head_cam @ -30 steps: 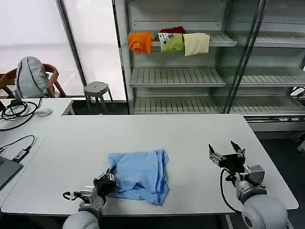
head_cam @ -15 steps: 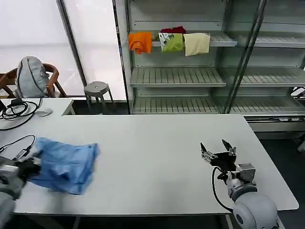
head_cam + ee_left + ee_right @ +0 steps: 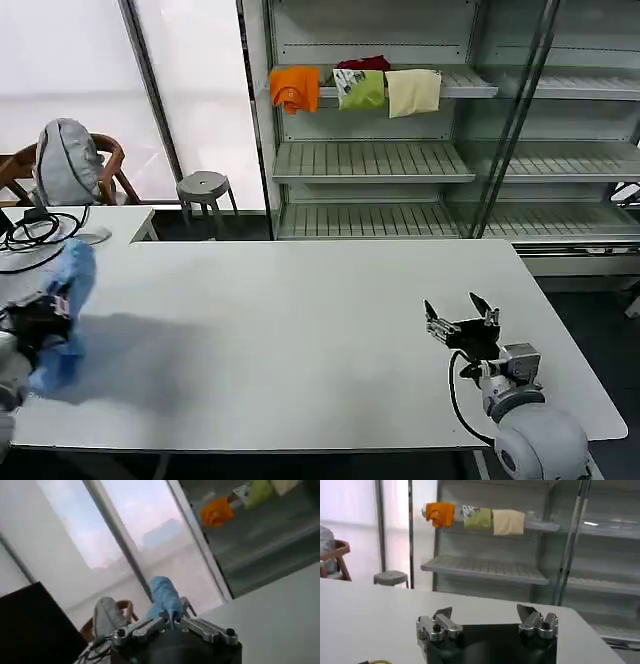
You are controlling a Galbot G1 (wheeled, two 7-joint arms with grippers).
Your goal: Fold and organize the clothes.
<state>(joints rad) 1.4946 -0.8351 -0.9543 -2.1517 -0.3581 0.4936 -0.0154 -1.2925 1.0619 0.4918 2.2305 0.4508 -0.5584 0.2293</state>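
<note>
The light blue T-shirt hangs bunched and lifted off the white table at its far left edge. My left gripper is shut on it there. In the left wrist view the blue fabric sticks up from between the closed jaws of the left gripper. My right gripper hovers well above the table's right side, open and holding nothing; the right wrist view shows its jaws spread wide apart.
Black cables and a mouse lie on the adjoining desk at the left. Behind the table stand metal shelves with orange, green and cream cloths, plus a stool and a chair.
My left gripper has swept the T-shirt from the table's front middle to its far left edge and lifted it off the surface. The right gripper shifted slightly left.
</note>
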